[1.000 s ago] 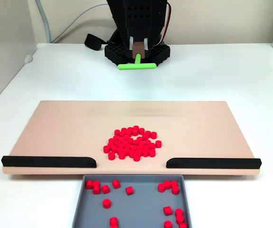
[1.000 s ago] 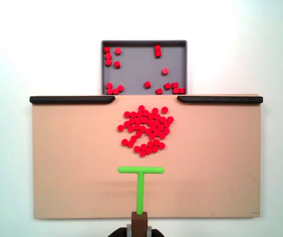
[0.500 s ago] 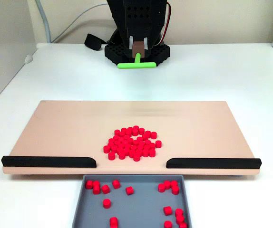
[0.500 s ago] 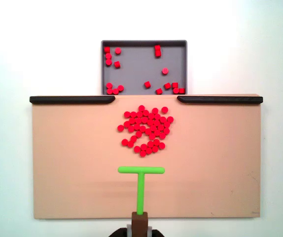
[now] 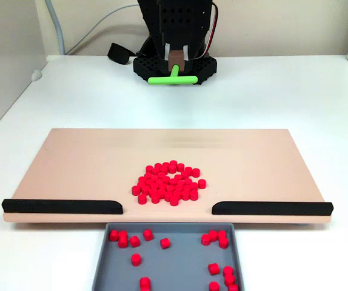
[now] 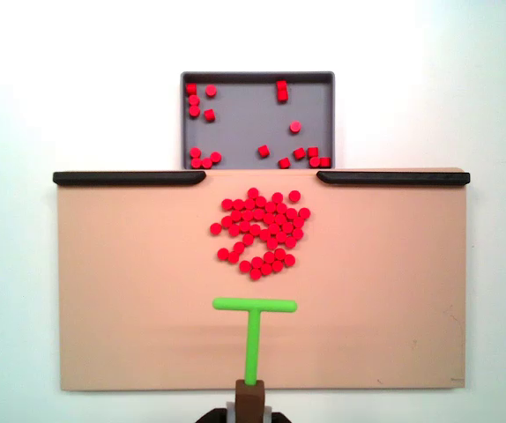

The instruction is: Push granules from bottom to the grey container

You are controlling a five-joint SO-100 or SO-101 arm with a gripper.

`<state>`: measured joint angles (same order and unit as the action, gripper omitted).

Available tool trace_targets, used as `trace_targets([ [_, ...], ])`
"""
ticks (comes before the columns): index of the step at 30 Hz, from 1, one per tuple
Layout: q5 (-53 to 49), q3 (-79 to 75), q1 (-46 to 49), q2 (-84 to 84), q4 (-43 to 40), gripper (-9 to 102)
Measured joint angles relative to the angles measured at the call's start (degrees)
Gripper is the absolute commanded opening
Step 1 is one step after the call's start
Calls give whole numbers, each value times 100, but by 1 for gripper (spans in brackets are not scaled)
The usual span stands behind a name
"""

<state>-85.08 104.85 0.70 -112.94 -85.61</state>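
Observation:
A heap of red granules [image 5: 168, 183] [image 6: 261, 233] lies on the middle of the tan board [image 5: 89, 163] [image 6: 130, 291], just short of the gap between two black strips. More granules [image 5: 215, 237] lie scattered in the grey container [image 5: 180, 260] [image 6: 244, 119] beyond that gap. My gripper [image 5: 175, 57] [image 6: 251, 407] is shut on the brown handle of the green T-shaped pusher [image 5: 173, 79] [image 6: 254, 307]. In the top-down view the pusher's crossbar hovers behind the heap, apart from it, over the board's side nearest the arm.
Black strips [image 5: 62, 206] [image 5: 272, 208] line the board's edge on either side of the gap. The arm's black base [image 5: 174, 68] stands on the white table behind the board. A black strap [image 5: 119, 53] and a grey cable [image 5: 59, 30] lie by the wall.
The pusher has drawn back a little toward the arm's base and drifted slightly right in the top-down view. The granules have not moved.

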Motion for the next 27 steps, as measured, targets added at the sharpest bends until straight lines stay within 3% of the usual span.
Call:
trace_targets([
  [27,-369,413,211,176,0,0],
])
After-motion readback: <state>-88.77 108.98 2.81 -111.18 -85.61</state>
